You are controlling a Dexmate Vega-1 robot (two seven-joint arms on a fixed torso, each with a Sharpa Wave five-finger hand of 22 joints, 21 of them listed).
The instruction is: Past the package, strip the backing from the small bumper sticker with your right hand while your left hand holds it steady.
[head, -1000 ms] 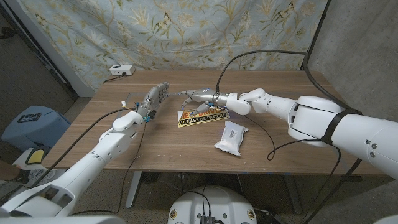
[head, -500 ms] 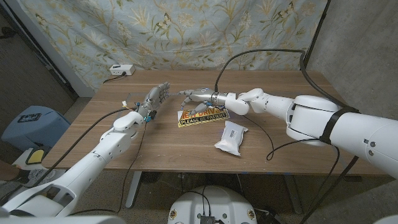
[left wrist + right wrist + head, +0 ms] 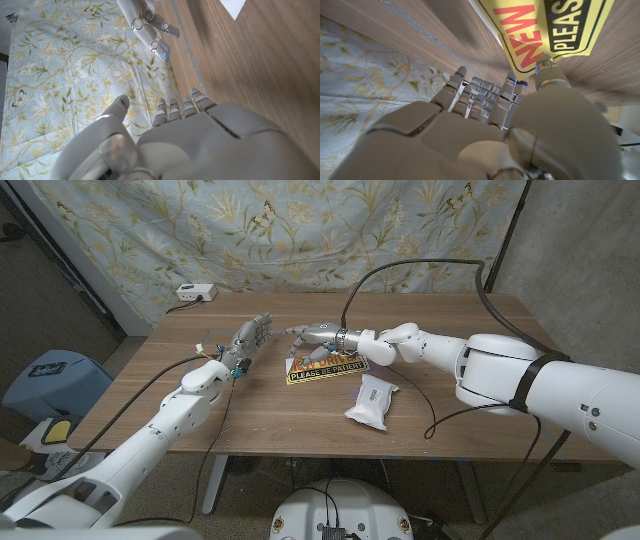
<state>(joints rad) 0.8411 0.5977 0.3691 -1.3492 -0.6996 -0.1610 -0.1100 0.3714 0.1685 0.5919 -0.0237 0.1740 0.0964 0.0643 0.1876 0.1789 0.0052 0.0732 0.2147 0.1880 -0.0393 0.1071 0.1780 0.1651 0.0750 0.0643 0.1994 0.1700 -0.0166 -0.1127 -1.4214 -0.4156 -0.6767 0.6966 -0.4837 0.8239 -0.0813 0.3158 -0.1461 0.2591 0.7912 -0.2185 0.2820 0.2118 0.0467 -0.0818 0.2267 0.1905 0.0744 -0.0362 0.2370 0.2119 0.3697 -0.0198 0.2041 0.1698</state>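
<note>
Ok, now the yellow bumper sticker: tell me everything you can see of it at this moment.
The bumper sticker is a flat yellow rectangle with a black band reading PLEASE BE PATIENT and, in the right wrist view, red letters NEW above it. It looks like thin vinyl or paper. It lies on the wooden table beyond the white package, turned slightly askew. The right hand is over its far edge, a fingertip at that edge in the wrist view; whether it grips is unclear. The left hand stands apart from it.

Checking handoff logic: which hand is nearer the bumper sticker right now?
Right. The right hand is at the bumper sticker's far edge, thumb at it; the left hand stands apart off its left end.
</note>
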